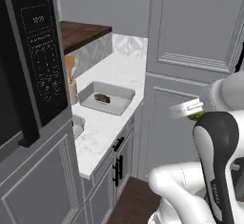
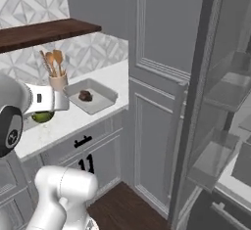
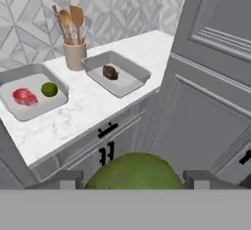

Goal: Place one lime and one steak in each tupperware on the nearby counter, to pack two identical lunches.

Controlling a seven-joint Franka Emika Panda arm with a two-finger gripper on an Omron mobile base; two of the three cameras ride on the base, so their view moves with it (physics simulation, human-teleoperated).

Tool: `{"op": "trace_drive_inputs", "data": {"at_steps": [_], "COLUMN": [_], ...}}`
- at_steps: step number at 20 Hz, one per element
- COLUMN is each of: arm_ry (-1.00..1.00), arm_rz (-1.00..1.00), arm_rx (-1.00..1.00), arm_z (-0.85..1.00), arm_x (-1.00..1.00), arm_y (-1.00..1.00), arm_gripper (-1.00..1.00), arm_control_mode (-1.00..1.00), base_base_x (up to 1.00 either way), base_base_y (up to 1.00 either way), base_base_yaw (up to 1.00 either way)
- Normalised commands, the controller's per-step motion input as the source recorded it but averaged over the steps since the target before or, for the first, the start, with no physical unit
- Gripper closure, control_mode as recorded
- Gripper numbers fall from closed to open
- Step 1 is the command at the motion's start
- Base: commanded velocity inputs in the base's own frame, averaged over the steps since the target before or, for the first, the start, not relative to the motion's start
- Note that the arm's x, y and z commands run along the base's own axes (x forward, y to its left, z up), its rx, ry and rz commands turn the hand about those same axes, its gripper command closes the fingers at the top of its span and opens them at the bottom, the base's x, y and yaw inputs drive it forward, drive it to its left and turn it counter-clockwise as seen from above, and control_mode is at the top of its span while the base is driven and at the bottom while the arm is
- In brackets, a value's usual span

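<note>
- A lime [image 3: 133,171] sits between the gripper's [image 3: 133,177] two fingers, which are closed against its sides; the hand is held in the air off the counter's [image 3: 98,106] front edge, in front of the tall grey cabinet [image 1: 190,66].
- From the right base view the same lime [image 2: 42,117] shows as a green ball under the white hand [image 2: 46,100].
- The right tupperware [image 3: 117,72] lies on the counter near its right end, close to the front edge, and holds one dark steak [image 3: 110,72] near its middle.
- The left tupperware [image 3: 29,94] lies further left along the counter, and holds a red steak [image 3: 24,97] with a second lime [image 3: 49,89] just beside it.
- A beige cup [image 3: 75,55] of wooden utensils stands between the two trays, towards the back wall, touching or nearly touching the right tray's back corner.
- Below the counter are grey cabinet doors with black handles [image 3: 107,130].
- A dark wooden shelf [image 2: 46,31] hangs on the wall above the counter.
</note>
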Motion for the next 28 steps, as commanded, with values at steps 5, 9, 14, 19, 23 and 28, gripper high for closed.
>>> {"op": "trace_drive_inputs", "data": {"at_steps": [5,9,14,19,23,28], "arm_ry": [0.00,0.00,0.00,0.00,0.07,0.00], "arm_rz": [0.00,0.00,0.00,0.00,0.01,-0.01], "arm_rx": [0.00,0.00,0.00,0.00,0.00,-0.05], "arm_z": [0.00,0.00,0.00,0.00,-0.08,-0.49], "arm_x": [0.00,0.00,0.00,0.00,0.73,1.00], "arm_y": [0.00,0.00,0.00,0.00,-0.12,-0.07], "arm_gripper": [1.00,1.00,1.00,1.00,1.00,1.00], "arm_control_mode": [1.00,1.00,1.00,1.00,-1.00,-1.00], "base_base_x": [1.00,1.00,0.96,0.87,0.24,0.00], "base_base_y": [0.47,0.16,-0.31,-0.02,-0.01,0.00], "base_base_yaw": [0.30,0.26,0.37,0.35,0.06,0.00]}}
